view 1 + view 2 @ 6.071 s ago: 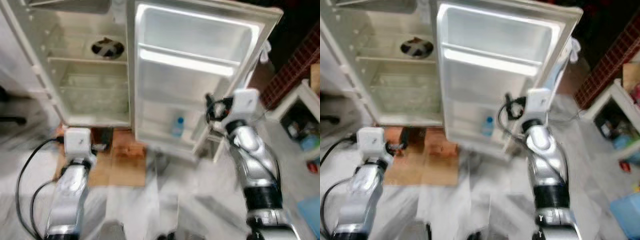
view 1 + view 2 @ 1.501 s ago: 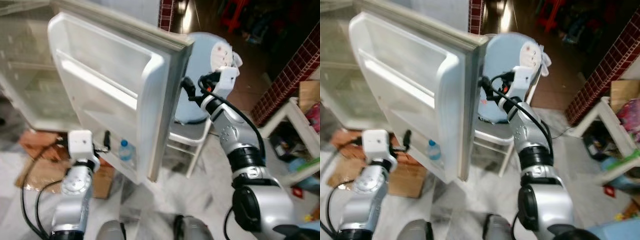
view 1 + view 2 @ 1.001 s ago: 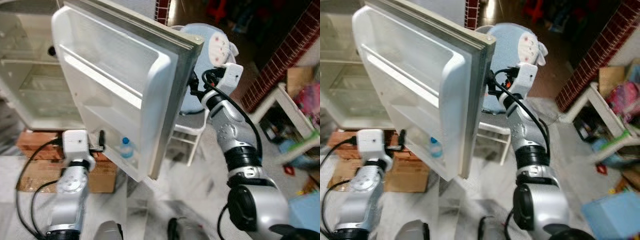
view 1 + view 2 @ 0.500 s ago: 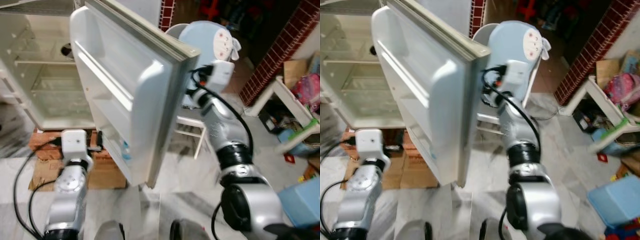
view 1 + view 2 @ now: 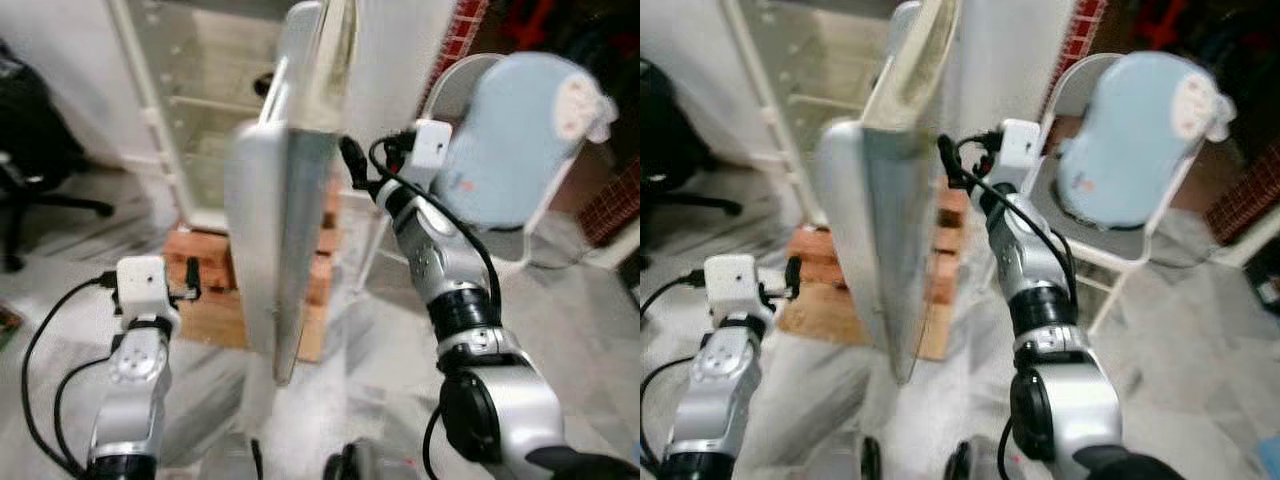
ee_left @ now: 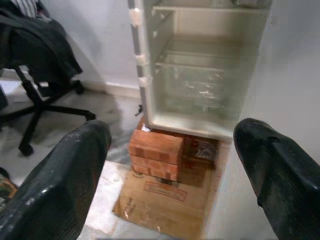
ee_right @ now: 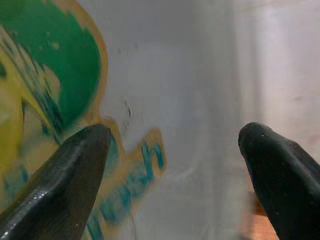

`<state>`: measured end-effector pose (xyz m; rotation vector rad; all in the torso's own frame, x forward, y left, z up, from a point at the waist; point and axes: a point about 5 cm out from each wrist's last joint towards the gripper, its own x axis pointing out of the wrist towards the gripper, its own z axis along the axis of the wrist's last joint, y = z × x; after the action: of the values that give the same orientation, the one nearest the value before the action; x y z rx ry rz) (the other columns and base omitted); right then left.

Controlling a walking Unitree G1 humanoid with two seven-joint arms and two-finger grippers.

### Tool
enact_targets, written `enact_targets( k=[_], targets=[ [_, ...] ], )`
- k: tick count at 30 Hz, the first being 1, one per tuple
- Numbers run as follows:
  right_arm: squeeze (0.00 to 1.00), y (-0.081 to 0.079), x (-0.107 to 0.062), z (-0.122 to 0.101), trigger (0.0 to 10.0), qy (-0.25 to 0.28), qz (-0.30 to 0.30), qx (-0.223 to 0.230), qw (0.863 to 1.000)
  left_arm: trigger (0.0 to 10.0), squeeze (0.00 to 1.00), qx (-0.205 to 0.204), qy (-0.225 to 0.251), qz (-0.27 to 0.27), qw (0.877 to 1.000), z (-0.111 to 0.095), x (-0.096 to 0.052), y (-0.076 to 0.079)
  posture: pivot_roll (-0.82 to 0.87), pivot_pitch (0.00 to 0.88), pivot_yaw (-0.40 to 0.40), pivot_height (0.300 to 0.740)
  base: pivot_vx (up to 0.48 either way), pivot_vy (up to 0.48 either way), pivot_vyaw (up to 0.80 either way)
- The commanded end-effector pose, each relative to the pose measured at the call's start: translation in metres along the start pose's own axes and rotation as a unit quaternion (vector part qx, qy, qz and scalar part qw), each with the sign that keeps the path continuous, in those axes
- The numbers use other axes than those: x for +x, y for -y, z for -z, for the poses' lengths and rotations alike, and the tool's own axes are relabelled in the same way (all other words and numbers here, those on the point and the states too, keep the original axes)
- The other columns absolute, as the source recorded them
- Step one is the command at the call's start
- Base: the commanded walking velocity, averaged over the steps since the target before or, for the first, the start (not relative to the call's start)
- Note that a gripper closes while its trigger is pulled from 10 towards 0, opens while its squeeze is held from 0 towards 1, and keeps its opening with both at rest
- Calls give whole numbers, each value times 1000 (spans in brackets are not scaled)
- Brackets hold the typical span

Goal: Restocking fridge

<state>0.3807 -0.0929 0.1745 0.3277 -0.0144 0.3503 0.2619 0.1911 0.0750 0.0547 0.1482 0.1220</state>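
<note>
Fridge [image 5: 215, 90]: stands at the upper left of the head views, cabinet open, pale shelves visible inside; it rests on red bricks [image 6: 156, 150] with flattened cardboard [image 6: 162, 200] on the floor in front.
Office chair [image 6: 35, 65]: dark, draped with dark cloth, left of the fridge by the wall.
Left gripper [image 6: 175, 165]: low at the left, in front of the bricks and just left of the door's lower edge, pointed at the open cabinet; its jaws stand wide apart with nothing between them.
Left arm [image 5: 135, 370]: silver, with a white wrist box and black cable looping down its side.
Fridge door [image 5: 285, 200]: seen almost edge-on in the middle of the head views, between the two arms, its inner side facing the cabinet; blurred.
Right gripper [image 5: 347, 160]: raised to the outer face of the door at about mid height, close against it; the jaws are spread wide, and whether they touch the panel cannot be told.
Sticker [image 7: 45, 100]: green, yellow and teal print on the door's outer face, directly ahead of the right gripper's fingers [image 7: 75, 170].
Right arm [image 5: 450, 280]: silver, reaching up from the lower right to the door.
Chair [image 5: 520, 150]: white frame with a pale blue cover over its back, right of the door behind the right arm.
Floor [image 5: 590, 320]: pale marbled tiles.
</note>
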Motion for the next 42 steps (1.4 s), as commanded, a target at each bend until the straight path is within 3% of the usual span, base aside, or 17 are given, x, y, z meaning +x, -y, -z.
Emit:
enact_targets(
  k=[1, 5, 9, 16, 27, 35, 42],
  targets=[
    [0, -1, -1, 2, 10000, -14, -14, 0, 1000, 10000, 0, 4, 8, 7, 1000, -3, -1, 3, 65, 62, -67, 740, 0, 0, 0],
    [0, -10, -2, 8, 10000, -27, -48, -8, 998, 10000, 0, 3, 12, 7, 1000, -4, -1, 2, 63, 62, -67, 740, 0, 0, 0],
    [0, -5, -3, 9, 10000, -27, -26, -22, 999, 10000, 0, 3, 14, 8, 1000, -4, -1, 2, 66, 62, -67, 740, 0, 0, 0],
    [0, 28, -17, 11, 10000, -19, 72, -92, 993, 10000, 0, 3, 13, 11, 1000, -3, -2, 3, 62, 64, -70, 740, 0, 0, 0],
    [0, 62, -49, 28, 10000, -21, 178, -111, 977, 10000, 0, -26, 8, 38, 999, -2, -1, 9, 50, 82, -63, 740, 0, 0, -206],
    [0, 66, -59, 34, 10000, -16, 202, -115, 973, 10000, 0, -30, -10, 51, 998, 6, -4, 10, 46, 83, -73, 740, 0, 0, -800],
    [0, 58, -60, 41, 10000, -22, 202, -109, 973, 10000, 0, -34, -12, 61, 997, 5, 5, 15, 34, 95, -71, 740, 0, 0, -800]
  ],
)
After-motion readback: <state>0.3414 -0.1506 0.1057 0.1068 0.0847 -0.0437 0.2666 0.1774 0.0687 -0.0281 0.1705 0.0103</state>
